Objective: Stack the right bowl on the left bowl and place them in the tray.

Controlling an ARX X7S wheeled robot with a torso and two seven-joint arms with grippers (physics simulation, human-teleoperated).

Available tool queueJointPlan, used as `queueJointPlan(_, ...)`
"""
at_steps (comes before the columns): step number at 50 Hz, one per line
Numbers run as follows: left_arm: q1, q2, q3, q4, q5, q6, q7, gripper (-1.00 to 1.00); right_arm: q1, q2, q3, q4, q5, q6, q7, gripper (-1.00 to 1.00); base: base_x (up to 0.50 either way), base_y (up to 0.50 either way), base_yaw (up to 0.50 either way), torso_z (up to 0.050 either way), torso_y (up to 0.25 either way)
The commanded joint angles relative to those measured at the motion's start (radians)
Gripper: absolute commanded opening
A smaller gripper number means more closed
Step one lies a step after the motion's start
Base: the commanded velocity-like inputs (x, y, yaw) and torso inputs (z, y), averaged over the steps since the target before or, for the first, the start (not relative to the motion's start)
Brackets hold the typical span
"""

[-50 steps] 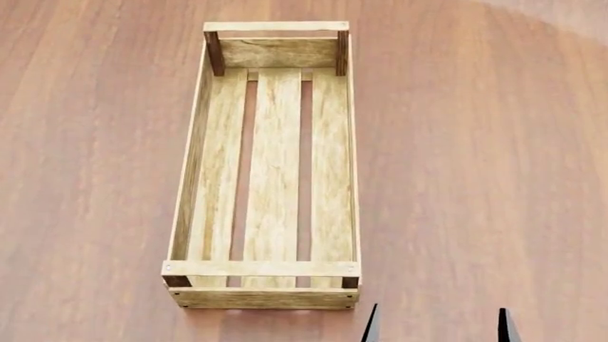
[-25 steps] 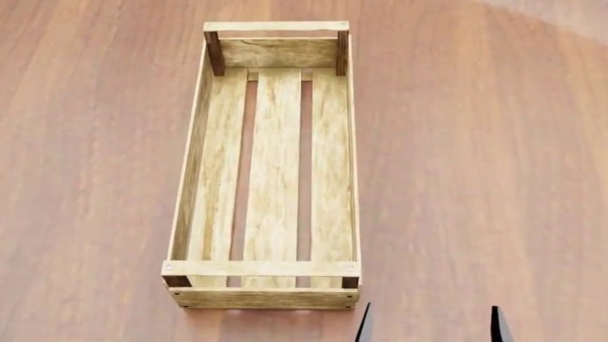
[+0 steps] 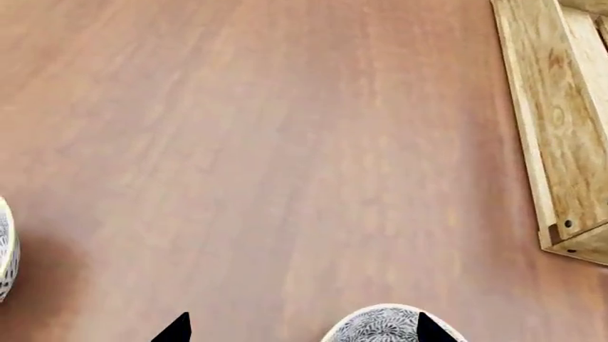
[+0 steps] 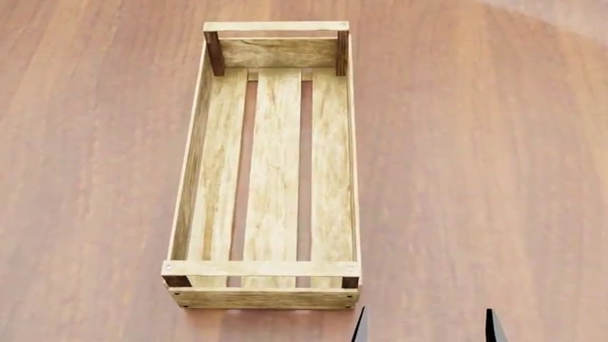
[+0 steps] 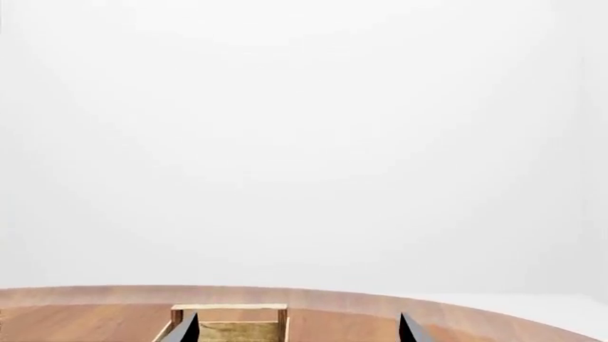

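Note:
The tray [image 4: 273,171], a long light-wood slatted crate, lies empty at the middle of the head view; no bowl shows there. In the left wrist view a grey-patterned bowl [image 3: 388,325] sits low between the tips of my open left gripper [image 3: 304,331], close to one fingertip [image 3: 432,329]. A second patterned bowl [image 3: 6,249] peeks in at that frame's edge, apart from the first. The tray's corner [image 3: 560,142] shows on the opposite side. My right gripper [image 4: 426,326] hangs open and empty just off the tray's near right corner, facing along the tray [image 5: 228,320].
Everything rests on a brown wood-grain table [image 4: 475,178] with a rounded far edge [image 5: 380,292]. Bare tabletop lies on both sides of the tray and between the bowls and the tray.
The right gripper's fingertips have slid slightly to the left in the head view. The tray has not moved.

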Motion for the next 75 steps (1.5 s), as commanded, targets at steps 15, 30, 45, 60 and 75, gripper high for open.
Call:
queueJointPlan(15,-0.021,0.03,-0.028,-0.047,-0.106,-0.065,-0.038,1.0,-0.005,-0.006,0.012,0.005,-0.022,-0.009,-0.006,1.0,0.0,0.0,0.0,0.0,0.0)
queueJointPlan(30,-0.022,0.025,-0.069,-0.062,-0.191,-0.087,-0.046,1.0,0.0,0.001,0.006,0.009,-0.023,-0.007,-0.002,1.0,0.0,0.0,0.0,0.0,0.0)
queueJointPlan(45,-0.026,0.04,-0.053,-0.097,-0.195,-0.089,-0.037,1.0,0.002,0.006,0.001,0.009,-0.028,-0.002,0.005,1.0,0.0,0.0,0.0,0.0,0.0)
queueJointPlan(60,-0.032,0.048,-0.019,-0.115,-0.165,-0.084,-0.017,1.0,0.0,0.012,0.0,0.015,-0.029,-0.009,0.015,1.0,0.0,0.0,0.0,0.0,0.0)
queueJointPlan(75,-0.039,0.055,-0.004,-0.134,-0.15,-0.078,-0.014,1.0,-0.003,0.017,-0.006,0.02,-0.033,-0.012,0.022,1.0,0.0,0.0,0.0,0.0,0.0)
